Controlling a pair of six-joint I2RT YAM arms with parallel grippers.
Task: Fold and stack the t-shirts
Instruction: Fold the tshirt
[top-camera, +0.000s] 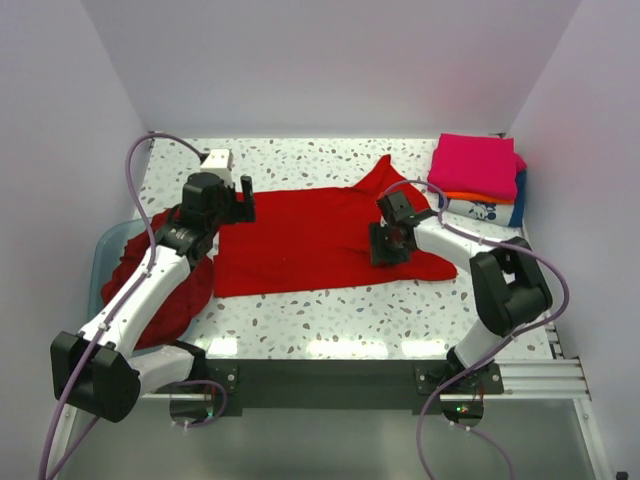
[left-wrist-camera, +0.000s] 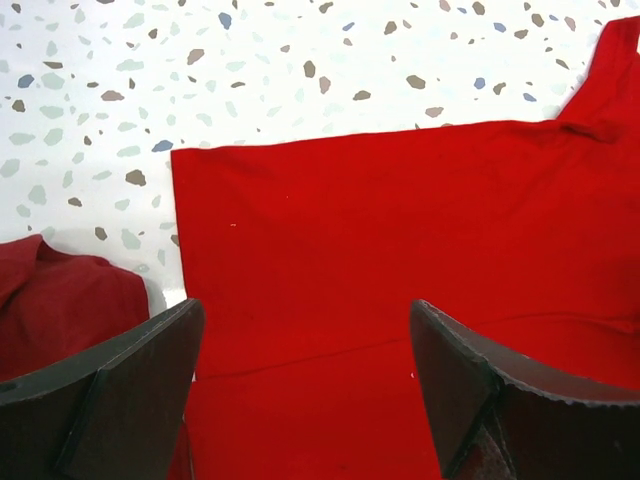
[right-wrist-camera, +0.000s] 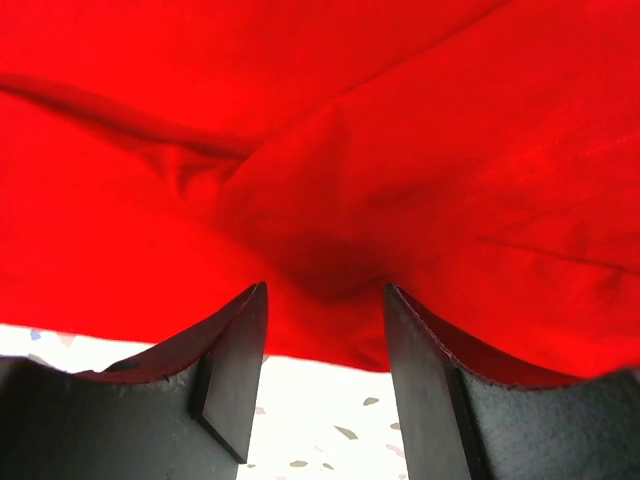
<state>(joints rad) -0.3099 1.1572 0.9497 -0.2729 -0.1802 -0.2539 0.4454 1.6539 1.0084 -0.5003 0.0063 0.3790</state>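
I see a red t-shirt (top-camera: 300, 240) spread flat at the centre of the speckled table (top-camera: 330, 325), one sleeve pointing to 1 o'clock. At its 3 o'clock end my right gripper (top-camera: 388, 243) straddles a bunched fold, jaws partly apart; I cannot tell whether they pinch it. At 9 o'clock my left gripper (top-camera: 240, 200) hangs over the shirt's edge, jaws wide, empty. A folded stack (top-camera: 478, 172), magenta on top, sits at 2 o'clock. Darker red shirts (top-camera: 190, 290) spill from a teal tub (top-camera: 100, 262) at 8 o'clock.

Spread t-shirt (top-camera: 300, 235) centre; folded stack (top-camera: 478, 178) far right; tub (top-camera: 100, 258) left.
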